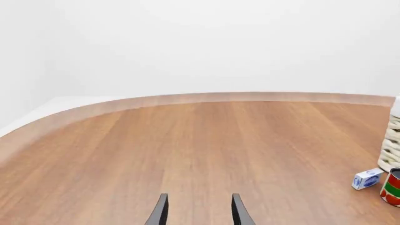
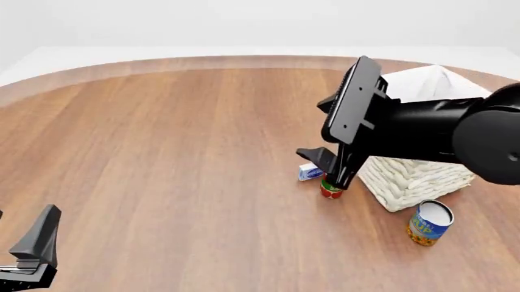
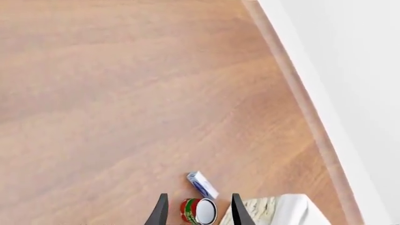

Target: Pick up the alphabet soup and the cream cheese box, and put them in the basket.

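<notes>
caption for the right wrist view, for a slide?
Open right gripper above the tomato sauce can, cream cheese box beside it, basket corner visible.

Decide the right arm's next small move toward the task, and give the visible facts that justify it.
Probably lower the open right gripper around the tomato sauce can, with the cream cheese box just beside it. The jaws now bracket that can; the box and the alphabet soup both lie outside the basket.

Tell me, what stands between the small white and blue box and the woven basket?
In the front view, the red and green can stands between the small white and blue box and the woven cream-white basket, with the right pincer just above it.
</notes>
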Motion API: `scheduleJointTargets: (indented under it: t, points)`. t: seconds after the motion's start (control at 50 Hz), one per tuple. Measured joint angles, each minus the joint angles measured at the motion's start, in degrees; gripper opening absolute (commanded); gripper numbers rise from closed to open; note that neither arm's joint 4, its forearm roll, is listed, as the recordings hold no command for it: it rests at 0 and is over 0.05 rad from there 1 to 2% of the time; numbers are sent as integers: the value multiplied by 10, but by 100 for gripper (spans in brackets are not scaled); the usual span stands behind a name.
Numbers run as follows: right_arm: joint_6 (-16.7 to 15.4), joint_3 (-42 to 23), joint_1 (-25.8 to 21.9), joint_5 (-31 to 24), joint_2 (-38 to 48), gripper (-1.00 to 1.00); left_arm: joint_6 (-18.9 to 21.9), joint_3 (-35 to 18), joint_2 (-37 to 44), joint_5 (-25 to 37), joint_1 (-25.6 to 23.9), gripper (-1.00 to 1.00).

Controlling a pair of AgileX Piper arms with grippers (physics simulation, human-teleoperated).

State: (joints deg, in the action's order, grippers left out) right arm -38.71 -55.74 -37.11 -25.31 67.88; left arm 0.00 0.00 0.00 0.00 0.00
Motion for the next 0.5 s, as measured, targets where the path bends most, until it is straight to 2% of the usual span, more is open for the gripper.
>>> scheduleJointTargets:
  t: [0.5]
  points:
    - [-34, -14, 10, 7, 69, 100, 0, 0, 0, 0, 0, 100]
